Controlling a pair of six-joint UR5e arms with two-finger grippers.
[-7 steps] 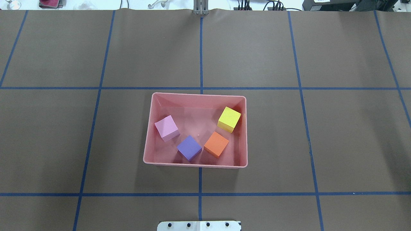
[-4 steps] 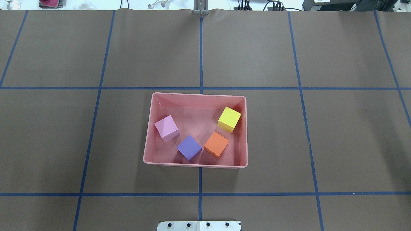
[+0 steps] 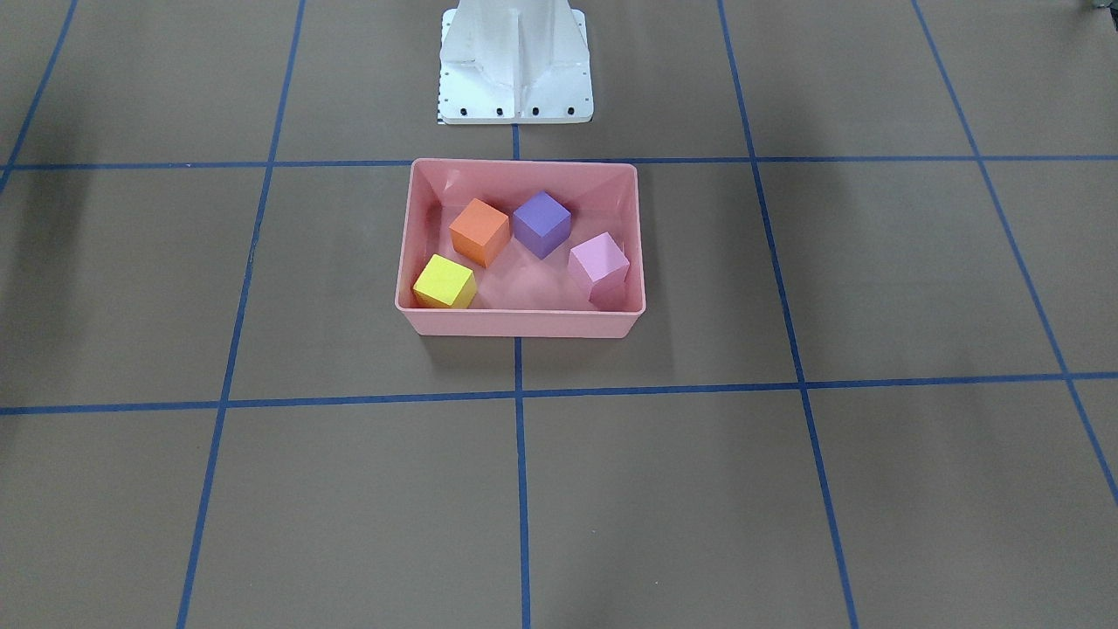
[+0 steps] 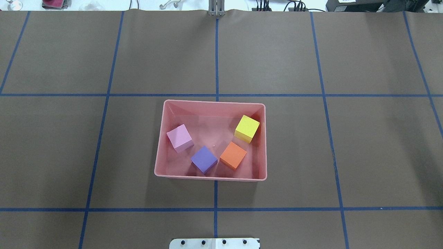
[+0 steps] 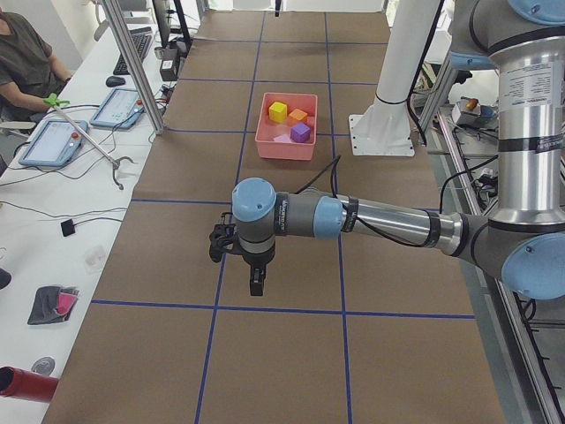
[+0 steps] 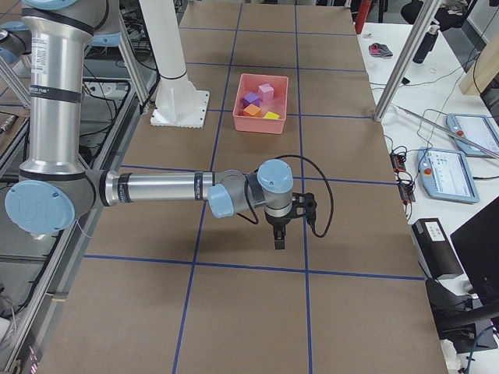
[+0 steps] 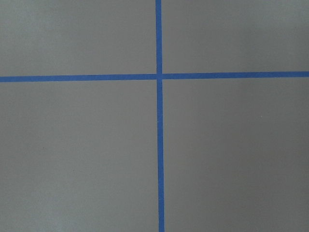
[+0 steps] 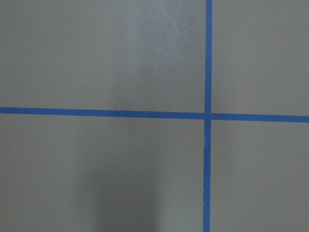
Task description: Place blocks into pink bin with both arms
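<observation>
All four inside the pink bin [image 4: 214,102], resting on its floor: light pink block [image 4: 179,138] toward the wall on the robot's left; purple block [image 4: 204,159] and orange block [image 4: 233,156] just beside each other near the wall closest to the robot; yellow block [image 4: 247,128] close against the wall on the robot's right; none stacked, none out on the brown surface [image 4: 346,145]; by that layout, nothing left to place

Handling, as a judgement only: matte, crisp-edged, equal in size; probably light and fairly stiff, with enough friction for a plain pinch; best taken from above across two opposite flat faces, jaws squared to each block's own rotation, since every one sits turned at an angle to the bin walls; little room on the wall side of the yellow block, so better gripped across the faces that run clear of the wall; bin itself thin plastic, likely to slide if nudged

Left end effector [image 5: 255,284] pointing down over bare surface, well apart from the bin; right end effector [image 6: 280,240] likewise toward the opposite end; visible only in the side views, so cannot tell whether open or closed; no block at either; wrist cameras showing only blue tape lines [image 7: 159,145] on the surface
</observation>
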